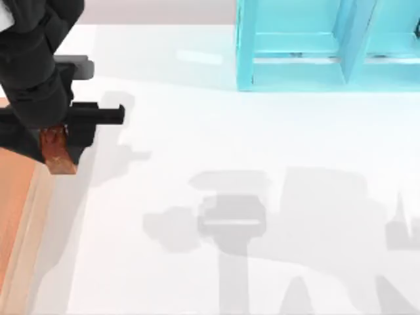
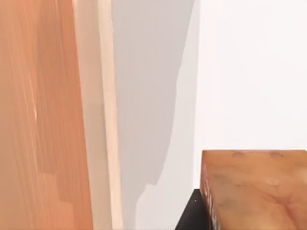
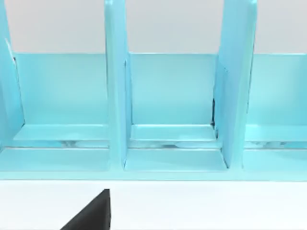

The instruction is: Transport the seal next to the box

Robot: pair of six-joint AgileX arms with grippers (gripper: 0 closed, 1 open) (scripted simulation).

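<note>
From above, the left gripper (image 1: 62, 141) clamps the seal (image 1: 58, 152) at the table's left, just beside the box (image 1: 26, 216) rim, probably for setting down. The left wrist view shows seal (image 2: 254, 189) over white table (image 2: 249, 72) beside the box wall (image 2: 98, 120). The right wrist faces an empty cyan shelf (image 3: 172, 96); I cannot tell that gripper's state.

no readable text, label, brand, number or sign stands on anything here. the seal (image 2: 254, 189) carries faint marks on its top face and a few pale specks along one side, possibly carved characters, but they are too blurred to read.
</note>
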